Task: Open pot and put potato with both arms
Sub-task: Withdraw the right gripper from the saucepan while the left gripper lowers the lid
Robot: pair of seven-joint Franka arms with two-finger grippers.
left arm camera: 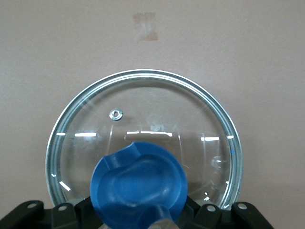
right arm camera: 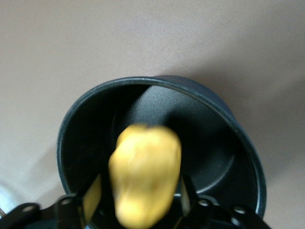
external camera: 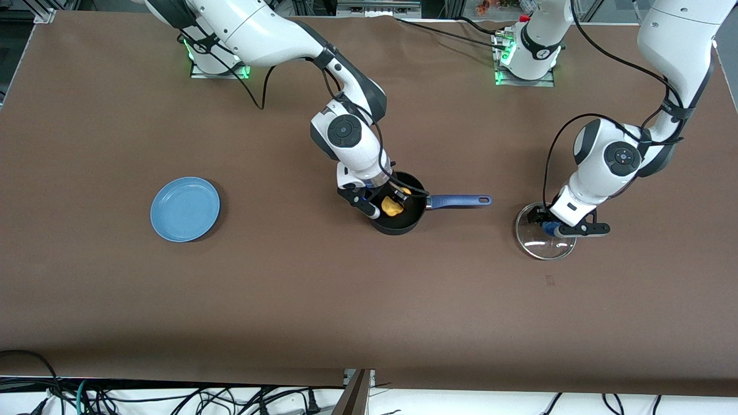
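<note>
The black pot point(external camera: 398, 229) stands uncovered at the table's middle, its blue handle point(external camera: 461, 200) pointing toward the left arm's end. My right gripper point(external camera: 385, 200) hangs over the pot's mouth with its fingers point(right arm camera: 92, 196) spread. The yellow potato point(external camera: 392, 206) sits between them without touching both pads, over the pot's inside point(right arm camera: 157, 109); it also shows in the right wrist view point(right arm camera: 145, 171). My left gripper point(external camera: 554, 228) is shut on the blue knob point(left arm camera: 138, 181) of the glass lid point(external camera: 542, 245), low at the table toward the left arm's end. The lid point(left arm camera: 143, 105) lies flat.
A flat blue plate point(external camera: 185, 208) lies toward the right arm's end of the table. A small pale mark point(left arm camera: 145, 26) is on the brown table cover beside the lid. Cables lie along the table's near edge.
</note>
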